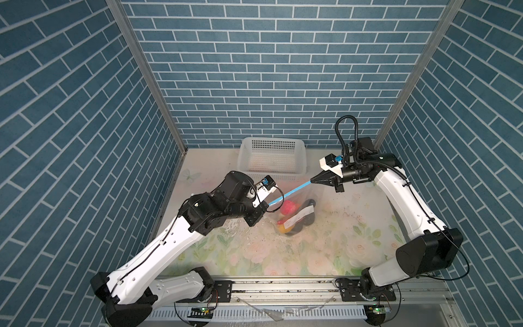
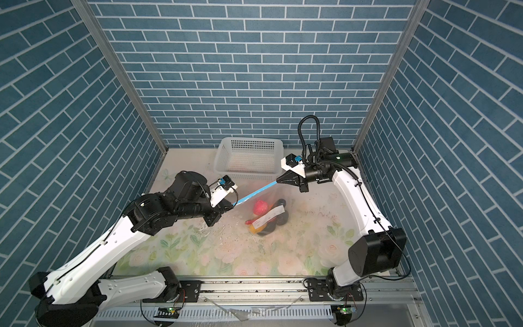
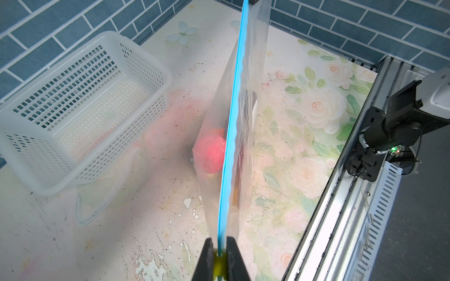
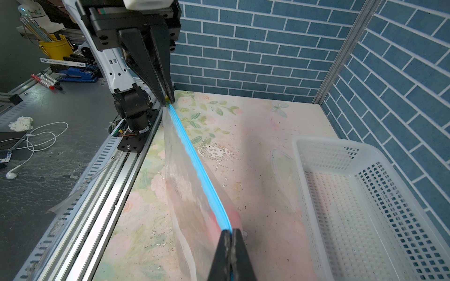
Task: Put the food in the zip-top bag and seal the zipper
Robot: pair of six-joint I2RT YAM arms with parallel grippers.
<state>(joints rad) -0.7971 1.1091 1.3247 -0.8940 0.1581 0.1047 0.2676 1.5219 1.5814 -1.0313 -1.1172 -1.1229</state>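
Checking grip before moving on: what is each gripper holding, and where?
Both hold the zip-top bag by its zipper: left gripper shut on the yellow tab end, right gripper on the opposite end.

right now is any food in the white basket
No, the basket shows only its bare perforated floor; the pink food sits inside the zip-top bag.

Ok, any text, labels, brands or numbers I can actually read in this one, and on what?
Nothing can be quoted.
White label on the zip-top bag: faint print lines, too small to read in both top views.
White strip on the grey bench beyond the rail, right wrist view: dark lettering, too blurred to read.
No other text shows.
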